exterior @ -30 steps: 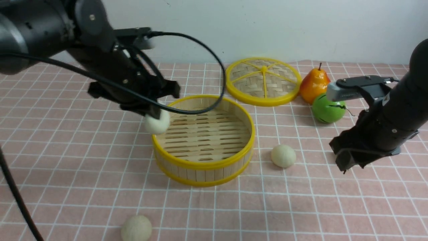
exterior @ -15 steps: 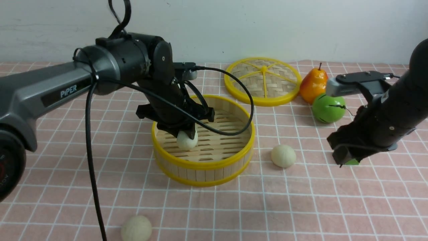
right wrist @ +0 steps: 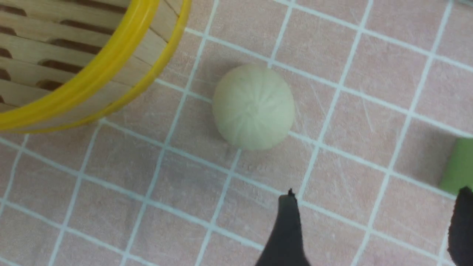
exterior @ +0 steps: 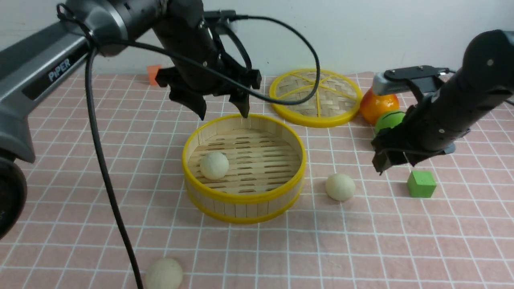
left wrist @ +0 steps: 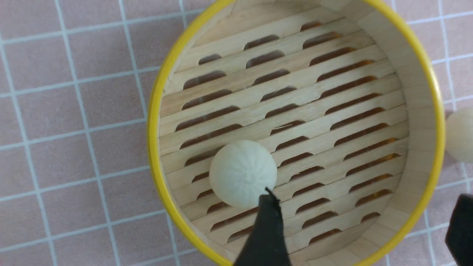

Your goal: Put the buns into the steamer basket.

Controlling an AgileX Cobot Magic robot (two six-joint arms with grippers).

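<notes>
Pink checked cloth (exterior: 361, 241) carries the steamer basket (exterior: 243, 199), one bun (exterior: 214, 165) resting on its slats under the left gripper (exterior: 223, 115), spread wide and empty, while the right gripper (exterior: 391, 162), likewise spread, hangs by a second bun (exterior: 340, 187) outside, probably to collect it.

One bun (exterior: 214, 165) lies in the steamer basket (exterior: 241, 207); another bun (exterior: 340, 187) sits just right of it.

Three buns (exterior: 214, 165) (exterior: 340, 187) (exterior: 163, 274); single basket (exterior: 245, 197), lid (exterior: 317, 96), pear (exterior: 375, 106), melon (exterior: 388, 120); two cubes.

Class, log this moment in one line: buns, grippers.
basket: one bun | cloth: two buns | left gripper: open, above basket | right gripper: open, empty
</notes>
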